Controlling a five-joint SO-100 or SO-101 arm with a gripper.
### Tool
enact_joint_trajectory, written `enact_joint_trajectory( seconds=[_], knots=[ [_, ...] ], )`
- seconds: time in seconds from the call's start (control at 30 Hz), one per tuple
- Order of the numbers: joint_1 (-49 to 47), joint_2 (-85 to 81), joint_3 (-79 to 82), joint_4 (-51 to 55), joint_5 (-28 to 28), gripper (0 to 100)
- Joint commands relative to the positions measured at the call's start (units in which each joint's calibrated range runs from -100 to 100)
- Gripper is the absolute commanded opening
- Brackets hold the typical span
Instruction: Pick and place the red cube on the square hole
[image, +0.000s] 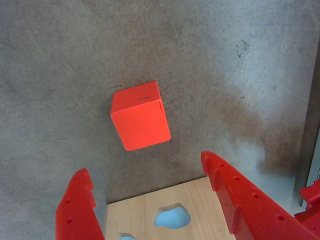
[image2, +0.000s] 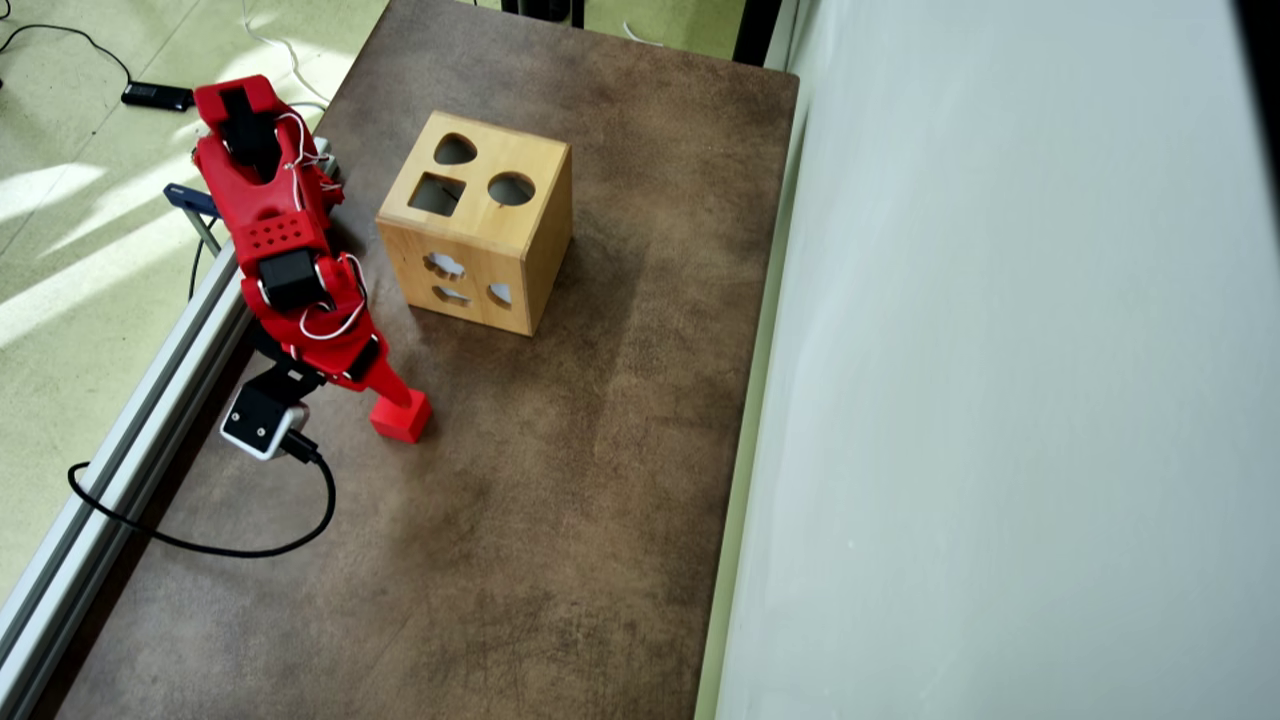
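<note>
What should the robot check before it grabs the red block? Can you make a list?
1. Tool open: ok, its two fingers stand wide apart in the wrist view.
2. Red cube free: ok, it sits alone on the table, nothing on it.
3. Cube between the fingers: not ok, it lies beyond the fingertips in the wrist view.
4. Cube squared to the fingers: not ok, it looks slightly turned.
5. Square hole clear: ok, it shows open on top of the wooden box.
6. Cube fits the hole: cannot tell.
</note>
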Motion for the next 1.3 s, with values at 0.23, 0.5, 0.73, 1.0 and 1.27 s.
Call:
enact_joint_trajectory(
  seconds=[0.23,0.5,0.73,1.0,1.27],
  knots=[
    [-0.54,-0.75,-1.79,0.68,0.49,34],
    [-1.21,-0.58,-1.70,0.60,3.42,34],
    [-1.35,-0.58,-1.61,0.60,4.25,34],
    [-3.36,-0.49,-1.52,2.85,4.15,34],
    [-4.33,0.87,-1.70,6.15,3.91,34]
  ],
)
